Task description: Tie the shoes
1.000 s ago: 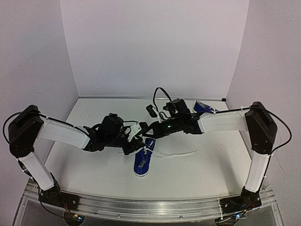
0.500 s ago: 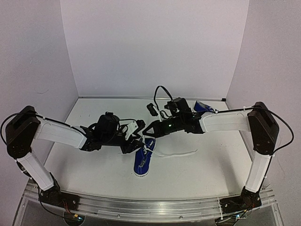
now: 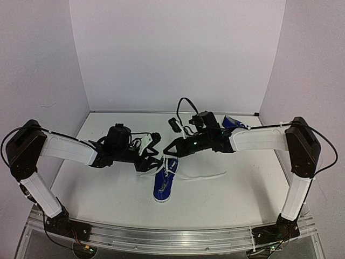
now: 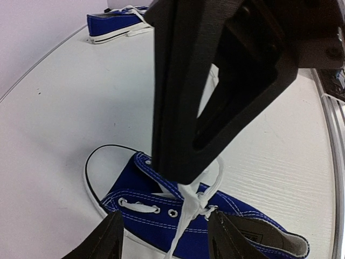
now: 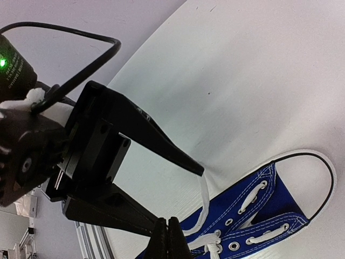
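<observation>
Both arms are mine. My left gripper (image 3: 153, 151) is spread wide and hangs just above the small royal-blue canvas sneaker (image 3: 163, 186) with the white rubber sole. My right gripper (image 3: 166, 153) is pressed together close to the right of the left one. As far as I can see, it's pinching the sneaker's white lace (image 4: 186, 208) just above the eyelets. One strand runs up by a left fingertip (image 5: 198, 169), can't tell if it touches. The sneaker sits on the white table (image 3: 108, 189) right under both tips. The second blue sneaker (image 3: 232, 122) lies behind my right forearm, well apart.
</observation>
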